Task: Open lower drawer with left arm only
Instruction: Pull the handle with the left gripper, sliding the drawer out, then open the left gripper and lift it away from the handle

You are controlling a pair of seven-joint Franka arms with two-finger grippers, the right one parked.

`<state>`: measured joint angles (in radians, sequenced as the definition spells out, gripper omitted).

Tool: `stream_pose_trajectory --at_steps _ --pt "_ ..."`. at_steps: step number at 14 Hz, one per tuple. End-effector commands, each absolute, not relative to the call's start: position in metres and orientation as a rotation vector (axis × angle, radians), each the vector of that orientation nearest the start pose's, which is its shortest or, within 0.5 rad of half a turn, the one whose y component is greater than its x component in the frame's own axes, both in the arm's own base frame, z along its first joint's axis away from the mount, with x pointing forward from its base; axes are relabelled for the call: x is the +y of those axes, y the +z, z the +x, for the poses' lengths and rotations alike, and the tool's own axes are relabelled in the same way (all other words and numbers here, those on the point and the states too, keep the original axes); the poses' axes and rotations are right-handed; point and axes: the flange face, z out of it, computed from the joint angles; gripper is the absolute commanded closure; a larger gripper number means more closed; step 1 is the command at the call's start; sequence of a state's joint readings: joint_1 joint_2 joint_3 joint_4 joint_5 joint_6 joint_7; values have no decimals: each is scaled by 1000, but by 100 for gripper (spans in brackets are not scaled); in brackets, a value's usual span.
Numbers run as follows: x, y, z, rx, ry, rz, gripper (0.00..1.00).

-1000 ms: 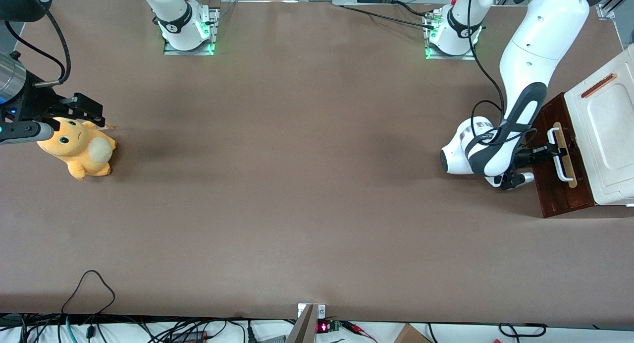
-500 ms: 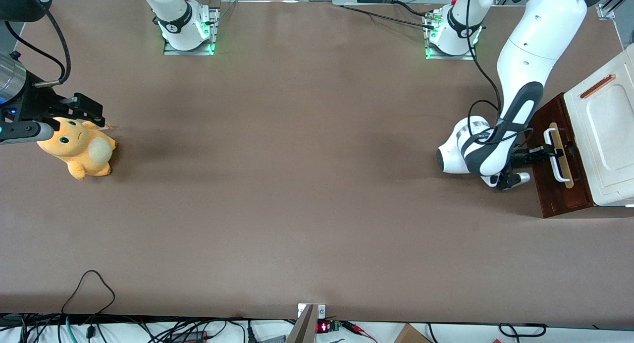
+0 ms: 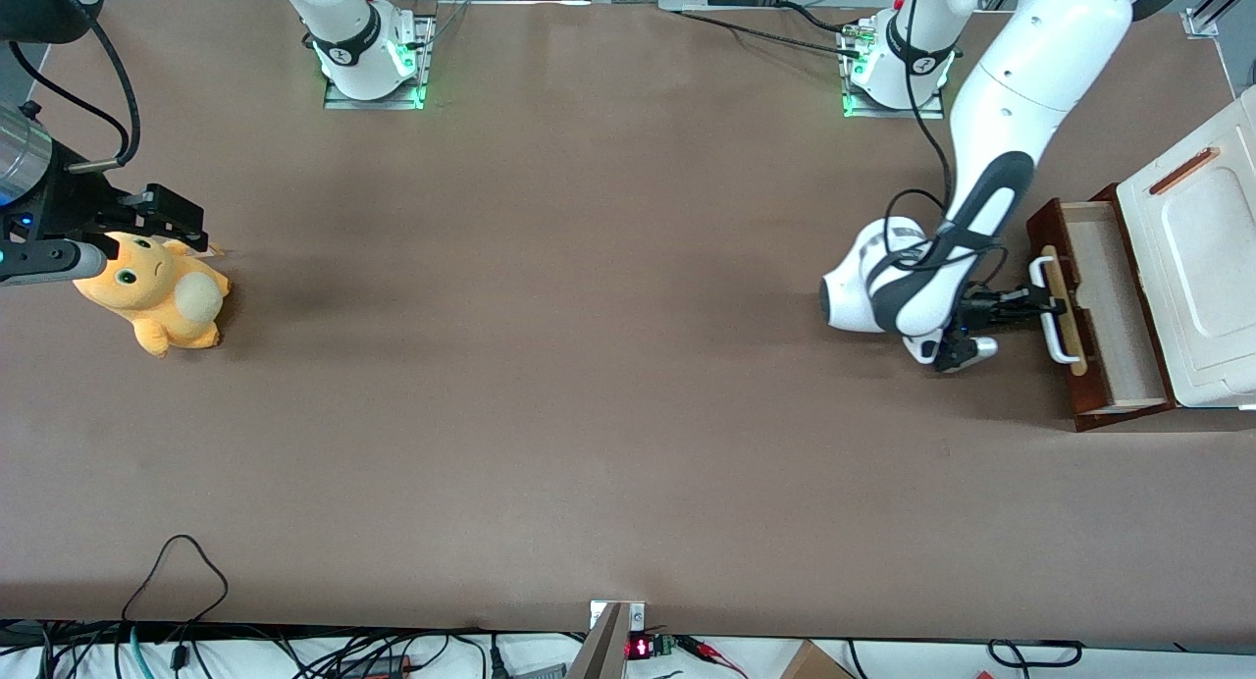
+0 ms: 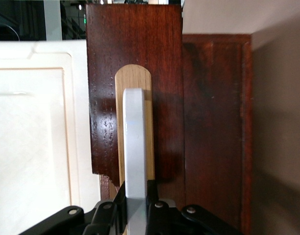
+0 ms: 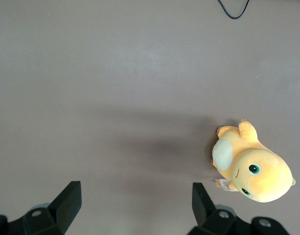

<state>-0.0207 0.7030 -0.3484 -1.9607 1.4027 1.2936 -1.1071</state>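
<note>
The lower drawer stands partly pulled out of the cabinet at the working arm's end of the table, its pale wood inside showing. Its dark reddish-brown front carries a white bar handle on a pale wood strip. The left arm reaches down in front of the drawer. Its gripper is shut on the white bar handle, one black finger on each side of the bar.
The cabinet's white moulded top overhangs the drawer. A yellow plush toy lies toward the parked arm's end of the table. Cables lie at the table's near edge.
The left arm has drawn back toward the middle of the table with the handle in its gripper. The lower drawer has slid out, and its pale inside now shows.
</note>
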Motion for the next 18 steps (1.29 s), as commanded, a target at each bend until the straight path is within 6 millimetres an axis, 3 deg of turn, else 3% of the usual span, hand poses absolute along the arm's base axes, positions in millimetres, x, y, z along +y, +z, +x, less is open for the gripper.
stream_pose_trajectory --at_steps 1,3,4,5,9,11,15,18 --pt "-82 153 535 42 -14 -1643 98" --pt "-81 151 534 50 -1 -1642 82" --pt "-78 152 535 49 5 -1641 49" --pt "-74 154 536 46 10 -1639 0" --pt "-79 181 548 -9 11 -1686 0" --pt "-100 215 558 -88 23 -1805 0" --pt "-141 316 591 -188 42 -2216 0" --pt "-141 401 602 -182 48 -2501 0"
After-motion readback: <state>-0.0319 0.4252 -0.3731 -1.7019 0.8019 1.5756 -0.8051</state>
